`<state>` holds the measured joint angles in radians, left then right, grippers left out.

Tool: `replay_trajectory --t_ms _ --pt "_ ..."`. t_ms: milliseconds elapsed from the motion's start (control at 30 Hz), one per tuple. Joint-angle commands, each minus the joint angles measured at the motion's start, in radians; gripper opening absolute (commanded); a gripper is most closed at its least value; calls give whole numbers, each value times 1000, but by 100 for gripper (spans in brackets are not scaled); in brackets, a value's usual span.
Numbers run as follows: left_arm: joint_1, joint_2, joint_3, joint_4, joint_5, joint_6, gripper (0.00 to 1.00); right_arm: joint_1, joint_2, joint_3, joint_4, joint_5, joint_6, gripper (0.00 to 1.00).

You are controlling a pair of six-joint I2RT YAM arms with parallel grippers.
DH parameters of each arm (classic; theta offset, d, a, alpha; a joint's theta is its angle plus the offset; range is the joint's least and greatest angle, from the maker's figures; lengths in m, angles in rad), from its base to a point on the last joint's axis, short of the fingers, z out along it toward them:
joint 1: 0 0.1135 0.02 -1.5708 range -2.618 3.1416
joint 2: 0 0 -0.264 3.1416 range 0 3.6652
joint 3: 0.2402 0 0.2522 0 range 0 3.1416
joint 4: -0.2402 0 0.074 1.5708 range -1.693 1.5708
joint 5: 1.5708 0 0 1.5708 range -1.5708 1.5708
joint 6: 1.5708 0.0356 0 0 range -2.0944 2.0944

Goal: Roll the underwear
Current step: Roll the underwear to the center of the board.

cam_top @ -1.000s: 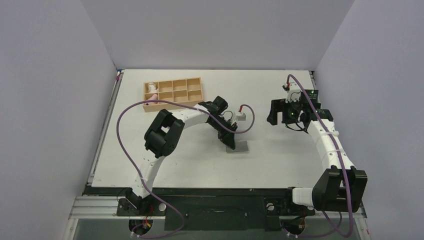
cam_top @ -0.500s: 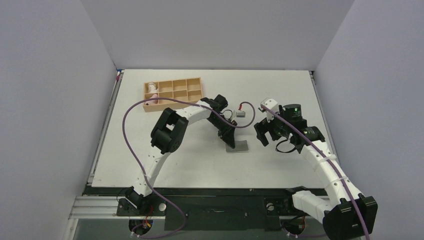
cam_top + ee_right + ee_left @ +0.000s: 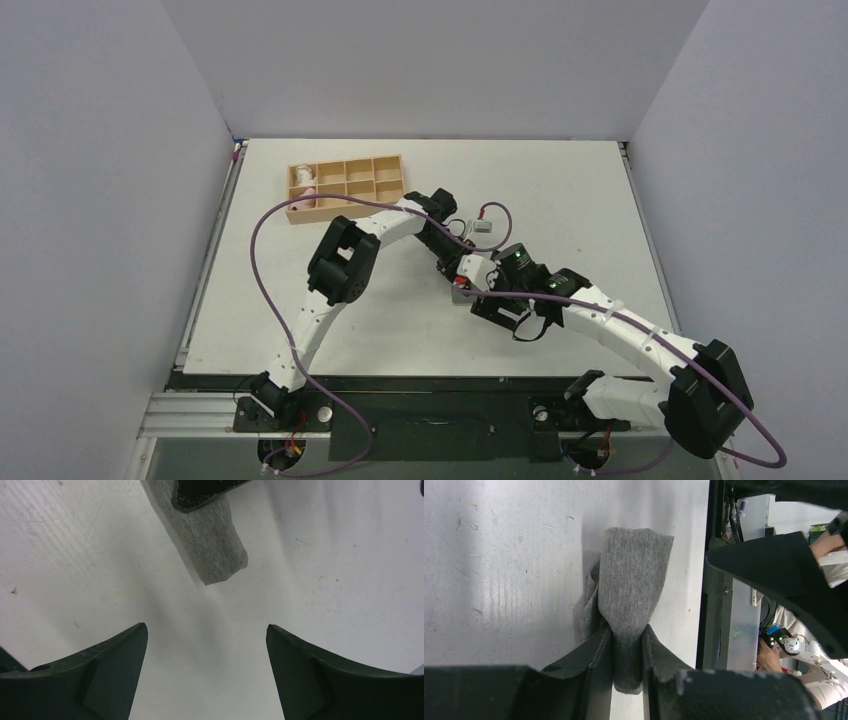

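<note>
The underwear point(image 3: 633, 575) is a grey fabric piece folded into a narrow strip on the white table. My left gripper point(image 3: 626, 647) is shut on its near end, and the fabric bunches between the fingers. In the right wrist view the strip's free end point(image 3: 216, 545) lies just ahead of my right gripper point(image 3: 206, 630), which is open and empty above the table. A left fingertip point(image 3: 202, 491) shows on the strip there. In the top view the left gripper point(image 3: 452, 262) and right gripper point(image 3: 480, 298) meet at mid-table. The right arm hides the underwear there.
A wooden compartment tray point(image 3: 347, 187) stands at the back left with a pink cloth roll point(image 3: 305, 190) in its left end. A small grey box point(image 3: 483, 228) on a purple cable lies behind the grippers. The table's near edge and dark frame point(image 3: 714, 630) are close.
My right arm has swung from the far right to mid-table, and its open gripper now sits over the underwear's free end. My left gripper has stayed shut on the fabric, almost still.
</note>
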<state>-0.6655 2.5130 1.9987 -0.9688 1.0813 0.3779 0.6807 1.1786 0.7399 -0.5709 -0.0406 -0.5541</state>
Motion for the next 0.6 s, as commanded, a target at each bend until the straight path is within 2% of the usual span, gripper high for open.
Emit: replay_trajectory --t_ms 0,367,567 --pt "6 114 -22 -1 -273 82 0 43 73 -2 112 127 -63 83" --pt "6 169 59 -78 -272 100 0 97 208 13 229 200 -128 82" --pt "6 199 96 -117 -264 106 0 99 285 37 253 183 -139 75"
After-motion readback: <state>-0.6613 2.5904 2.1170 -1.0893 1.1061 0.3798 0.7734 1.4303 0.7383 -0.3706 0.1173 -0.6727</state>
